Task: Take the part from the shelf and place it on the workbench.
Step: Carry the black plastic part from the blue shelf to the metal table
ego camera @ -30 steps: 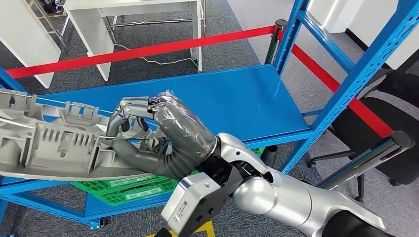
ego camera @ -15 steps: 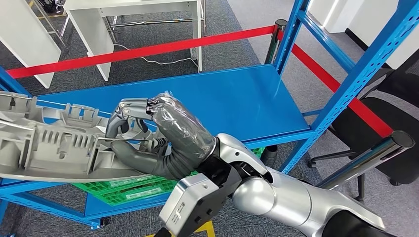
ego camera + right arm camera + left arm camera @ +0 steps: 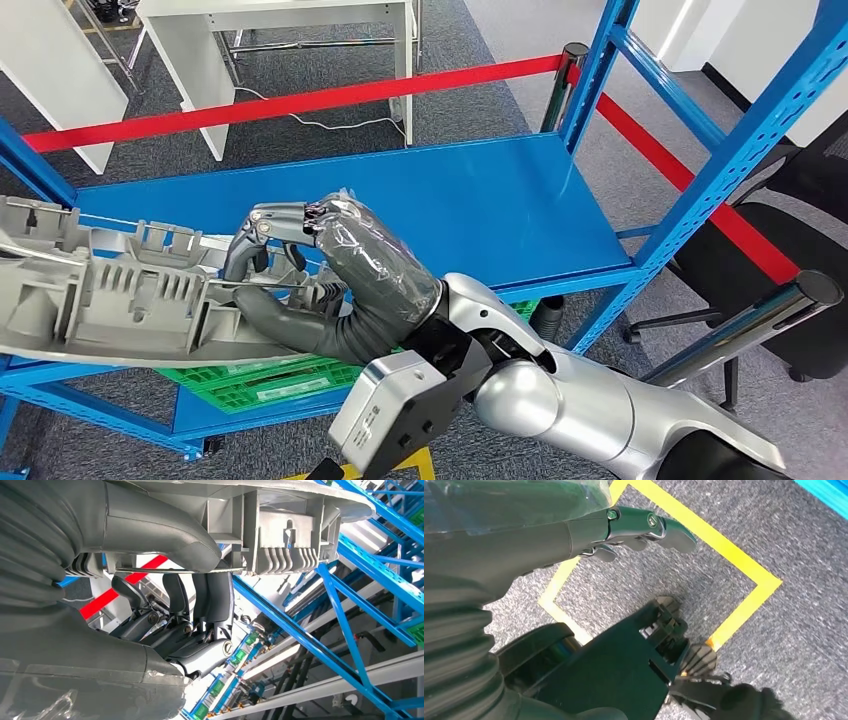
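The part is a long grey ribbed plastic moulding. It lies slantwise over the front left of the blue shelf and runs off the left edge of the head view. My right hand grips its right end, thumb under the edge and dark fingers curled over the top. In the right wrist view the part is pinched between the thick grey thumb and the fingers. My left hand hangs over the carpet, fingers stretched out and holding nothing.
Blue shelf uprights rise on the right. A green crate sits on the lower level. Red barrier tape runs behind the shelf, with white tables beyond. A black chair stands to the right. Yellow tape marks the floor.
The whole picture has shifted slightly to the right, so the camera moved. My right hand keeps its grip on the part, which sits a little further right over the shelf.
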Tool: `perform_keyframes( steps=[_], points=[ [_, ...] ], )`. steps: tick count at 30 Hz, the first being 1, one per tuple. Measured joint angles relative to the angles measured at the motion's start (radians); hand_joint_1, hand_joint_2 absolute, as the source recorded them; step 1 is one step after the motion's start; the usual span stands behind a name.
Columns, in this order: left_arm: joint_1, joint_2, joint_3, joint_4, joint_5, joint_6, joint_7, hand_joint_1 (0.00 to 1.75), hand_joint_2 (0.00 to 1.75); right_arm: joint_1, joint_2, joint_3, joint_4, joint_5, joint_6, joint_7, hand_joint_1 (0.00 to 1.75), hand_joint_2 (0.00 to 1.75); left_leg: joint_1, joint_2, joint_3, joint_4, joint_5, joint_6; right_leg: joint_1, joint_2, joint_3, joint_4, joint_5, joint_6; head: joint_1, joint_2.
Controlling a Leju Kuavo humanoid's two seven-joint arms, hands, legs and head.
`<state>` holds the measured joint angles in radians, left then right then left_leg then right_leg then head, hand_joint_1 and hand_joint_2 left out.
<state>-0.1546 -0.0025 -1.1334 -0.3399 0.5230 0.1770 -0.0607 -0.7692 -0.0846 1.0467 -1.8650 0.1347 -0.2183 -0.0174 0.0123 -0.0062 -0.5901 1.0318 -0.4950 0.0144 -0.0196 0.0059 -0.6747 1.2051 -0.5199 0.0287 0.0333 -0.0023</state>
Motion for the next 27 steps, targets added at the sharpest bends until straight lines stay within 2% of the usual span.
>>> perform_keyframes(
  steps=[2,3,6,7,9,11,12,13,14,15,17,18,19,21,22,23,24,26,27],
  points=[
    [-0.001,0.0,0.001,0.0,0.001,0.0,0.0,0.0,1.75,-0.001,0.0,0.0,0.0,0.0,0.001,0.0,1.75,1.75,0.001,-0.001,-0.005,0.009,-0.004,-0.014,0.002,0.002,0.055,-0.105,0.036,-0.002,0.0,0.0],
    [-0.001,0.0,0.001,0.0,0.001,0.0,0.0,0.0,1.75,-0.001,0.0,0.0,0.0,0.0,0.001,0.0,1.75,1.75,0.001,-0.002,-0.007,0.011,-0.003,-0.021,0.004,0.003,0.067,-0.132,0.038,-0.006,0.0,0.0],
    [-0.001,0.0,0.001,0.0,0.001,0.0,0.0,0.0,1.75,-0.001,0.0,0.0,0.002,0.0,0.001,0.0,1.75,1.75,0.004,-0.003,-0.014,0.013,0.001,-0.04,0.008,0.004,0.063,-0.146,0.039,-0.03,-0.002,0.0],
    [0.0,0.0,0.001,0.0,0.002,0.0,0.0,0.0,1.75,-0.001,0.0,0.0,0.002,-0.001,0.002,0.0,1.75,1.75,0.005,-0.002,-0.018,0.022,-0.011,-0.045,0.007,0.002,0.061,-0.15,0.044,-0.04,-0.003,0.0],
    [0.0,0.0,0.001,0.0,0.003,0.0,0.0,0.0,1.75,-0.001,0.0,0.0,0.003,-0.002,0.002,0.001,1.75,1.75,0.006,-0.001,-0.041,0.092,-0.074,-0.052,0.006,-0.002,0.055,-0.157,0.055,-0.057,-0.006,0.0],
    [0.001,0.0,0.001,0.0,0.005,0.0,0.0,0.0,1.75,0.0,0.0,0.001,0.005,-0.003,0.002,0.001,1.75,1.75,0.006,-0.001,-0.075,0.211,-0.147,-0.055,0.01,-0.004,0.044,-0.158,0.063,-0.066,-0.008,0.0],
    [0.001,0.0,0.001,0.0,0.005,0.0,0.0,0.0,1.75,0.002,0.0,0.001,0.005,-0.003,0.003,0.002,1.75,1.75,0.006,-0.001,-0.083,0.253,-0.164,-0.055,0.012,-0.004,0.038,-0.157,0.068,-0.068,-0.008,0.0],
    [0.001,0.0,0.001,0.0,0.006,0.0,0.0,0.0,1.75,0.003,0.0,0.002,0.006,-0.003,0.003,0.002,1.75,1.75,0.006,-0.001,-0.075,0.261,-0.161,-0.054,0.014,-0.004,0.032,-0.157,0.073,-0.068,-0.008,0.0],
    [0.001,0.0,0.001,0.0,0.006,0.0,-0.001,0.0,1.75,0.004,0.0,0.002,0.007,-0.004,0.003,0.003,1.75,1.75,0.005,-0.001,-0.05,0.232,-0.141,-0.051,0.015,-0.004,0.026,-0.156,0.078,-0.068,-0.008,0.0],
    [0.001,0.0,0.001,0.0,0.007,0.0,-0.002,0.0,1.75,0.005,0.0,0.002,0.007,-0.004,0.003,0.003,1.75,1.75,0.004,-0.001,-0.01,0.171,-0.111,-0.047,0.016,-0.004,0.021,-0.155,0.083,-0.066,-0.008,0.0],
    [-0.001,0.001,0.001,0.0,0.008,0.0,-0.003,0.0,1.75,0.005,0.0,0.002,0.007,-0.006,0.002,0.003,1.75,1.75,0.0,-0.002,0.067,0.039,-0.075,-0.039,0.017,-0.003,0.012,-0.153,0.092,-0.059,-0.008,0.0],
    [-0.002,0.001,0.002,0.0,0.008,0.001,-0.003,0.0,1.75,0.005,0.0,0.002,0.007,-0.006,0.002,0.004,1.75,1.75,-0.003,-0.002,0.086,0.0,-0.069,-0.035,0.018,-0.003,0.009,-0.154,0.098,-0.053,-0.008,0.0],
    [-0.002,0.001,0.002,0.0,0.009,0.002,-0.004,0.0,1.75,0.006,0.0,0.002,0.007,-0.006,0.002,0.004,1.75,1.75,-0.006,-0.002,0.091,-0.016,-0.069,-0.031,0.018,-0.004,0.007,-0.155,0.105,-0.047,-0.007,0.0],
    [0.0,0.001,0.002,0.0,0.01,0.004,-0.004,0.0,1.75,0.007,-0.001,0.002,0.007,-0.006,0.002,0.005,1.75,1.75,-0.007,-0.001,0.084,-0.022,-0.055,-0.02,0.016,-0.003,0.004,-0.16,0.117,-0.035,-0.007,0.0],
    [0.0,0.001,0.002,0.0,0.009,0.004,-0.004,0.0,1.75,0.007,-0.002,0.001,0.007,-0.006,0.001,0.007,1.75,1.75,-0.005,0.001,0.079,-0.026,-0.046,-0.013,0.016,-0.002,0.0,-0.157,0.11,-0.029,-0.007,0.0],
    [-0.001,0.001,0.002,0.0,0.009,0.005,-0.004,0.0,1.75,0.008,-0.002,0.001,0.008,-0.006,0.001,0.008,1.75,1.75,-0.003,0.004,0.072,-0.029,-0.036,-0.005,0.015,-0.001,-0.009,-0.139,0.087,-0.025,-0.005,0.0],
    [-0.002,0.001,0.002,0.0,0.009,0.005,-0.004,0.0,1.75,0.009,-0.003,0.0,0.008,-0.006,0.0,0.01,1.75,1.75,-0.001,0.006,0.063,-0.032,-0.026,0.0,0.014,-0.001,-0.023,-0.1,0.047,-0.021,-0.002,0.0],
    [-0.003,0.001,0.002,0.0,0.007,0.005,-0.004,0.0,1.75,0.014,-0.005,0.0,0.008,-0.006,-0.002,0.015,1.75,1.75,-0.004,0.007,0.04,-0.029,-0.011,0.005,0.013,-0.001,-0.056,0.023,-0.041,-0.016,0.002,0.0],
    [-0.003,0.002,0.002,0.0,0.006,0.005,-0.004,0.0,1.75,0.018,-0.007,0.0,0.009,-0.006,-0.004,0.017,1.75,1.75,-0.005,0.008,0.028,-0.027,-0.003,0.005,0.013,-0.001,-0.065,0.078,-0.064,-0.014,0.003,0.0]
  ],
)
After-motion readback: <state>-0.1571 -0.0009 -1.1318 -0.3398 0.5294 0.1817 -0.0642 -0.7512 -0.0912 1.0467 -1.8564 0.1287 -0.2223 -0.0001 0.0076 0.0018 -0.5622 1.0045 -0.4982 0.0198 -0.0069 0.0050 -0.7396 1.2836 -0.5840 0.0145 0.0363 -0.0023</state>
